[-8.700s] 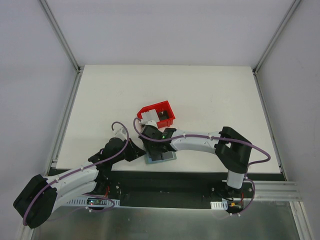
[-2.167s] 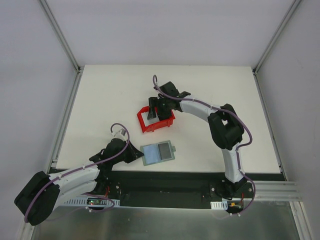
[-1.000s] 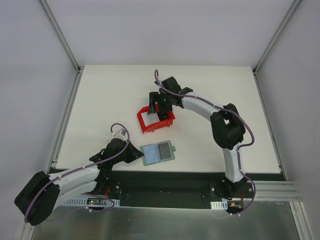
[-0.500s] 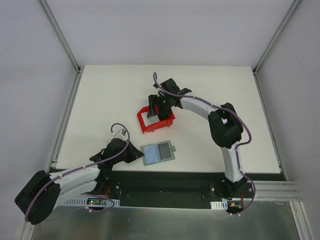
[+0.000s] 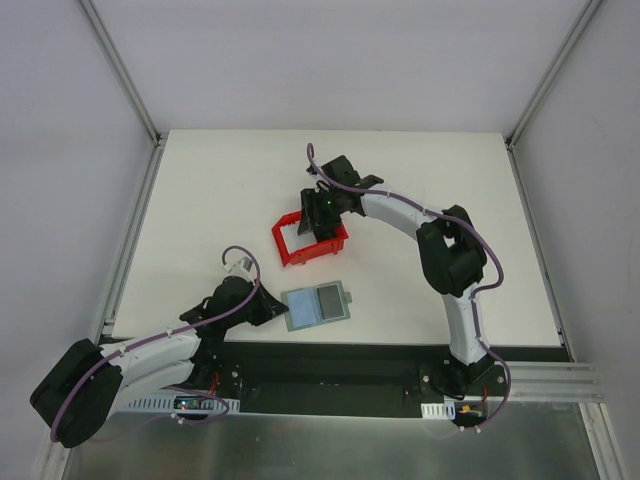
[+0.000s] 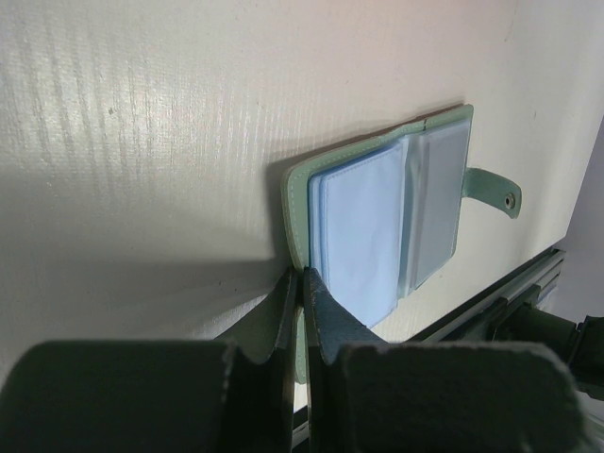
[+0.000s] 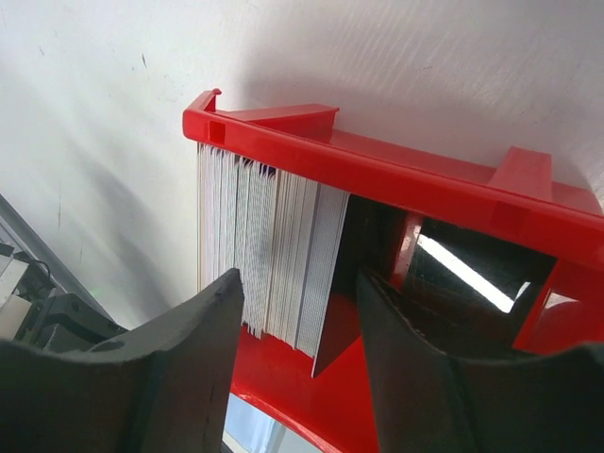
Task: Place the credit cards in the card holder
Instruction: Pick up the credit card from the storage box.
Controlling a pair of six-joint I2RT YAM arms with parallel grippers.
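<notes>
White surface [image 5: 420, 180], left tool [image 6: 300, 283] pinching the card holder [image 6: 377, 217] edge to pin it open; right tool [image 7: 297, 283] spread around credit cards [image 7: 264, 245] in red bin [image 7: 377, 170].

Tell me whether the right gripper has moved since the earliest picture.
Yes. The right gripper moved away from the white table's near edge, from over the open grey-green wallet to the red plastic bin.

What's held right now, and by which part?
Left gripper: grey-green folding card holder, by its cover's edge. Right gripper: nothing; open around pale cards in red plastic bin.
</notes>
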